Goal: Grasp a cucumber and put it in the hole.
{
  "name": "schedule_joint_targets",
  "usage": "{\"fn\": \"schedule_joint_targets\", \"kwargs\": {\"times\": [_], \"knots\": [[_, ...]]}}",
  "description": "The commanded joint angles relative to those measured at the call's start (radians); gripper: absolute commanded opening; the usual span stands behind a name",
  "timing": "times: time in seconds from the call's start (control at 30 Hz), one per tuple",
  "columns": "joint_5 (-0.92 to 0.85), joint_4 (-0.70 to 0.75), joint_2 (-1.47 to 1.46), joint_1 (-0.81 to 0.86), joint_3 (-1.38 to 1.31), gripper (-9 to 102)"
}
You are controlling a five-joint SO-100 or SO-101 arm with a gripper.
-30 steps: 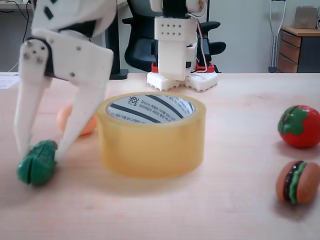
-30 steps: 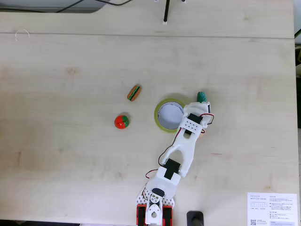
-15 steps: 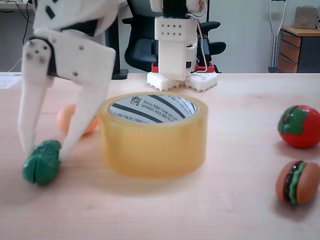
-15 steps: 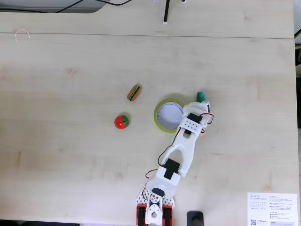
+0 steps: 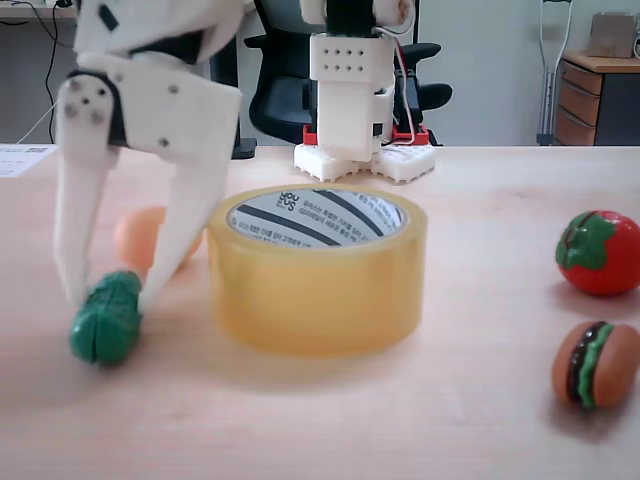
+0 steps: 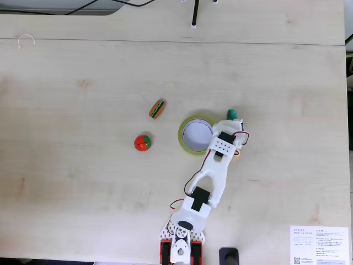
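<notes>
The dark green cucumber (image 5: 105, 320) lies on the wooden table, left of the yellow tape roll (image 5: 320, 285) in the low fixed view. My white gripper (image 5: 110, 295) comes down from above with one finger pressed on each side of the cucumber's far end, shut on it. The cucumber still touches the table. The hole (image 5: 318, 217) is the roll's round opening with a striped white core. From above, the cucumber (image 6: 233, 114) pokes out past the gripper (image 6: 233, 117), just right of the hole (image 6: 196, 135). The arm's left finger stands close against the roll's side.
An orange egg toy (image 5: 140, 235) sits behind the gripper. A tomato toy (image 5: 600, 252) and a burger toy (image 5: 595, 363) lie at the right. From above, the tomato (image 6: 142, 142) and burger (image 6: 158, 108) are left of the roll. The arm's base (image 5: 350, 90) stands behind the roll.
In the low fixed view the gripper has slid right, carrying the cucumber along the table with it. The tape roll has shifted right a little too.
</notes>
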Motion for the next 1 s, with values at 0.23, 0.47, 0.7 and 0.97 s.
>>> {"fn": "schedule_joint_targets", "kwargs": {"times": [0.23, 0.47, 0.7, 0.97], "knots": [[0.031, 0.132, -0.014, 0.086, -0.39, 0], [0.051, 0.27, 0.025, 0.097, -0.529, 0], [0.055, 0.371, 0.152, 0.094, -0.565, 0], [0.071, 0.456, 0.353, 0.092, -0.565, 0]]}}
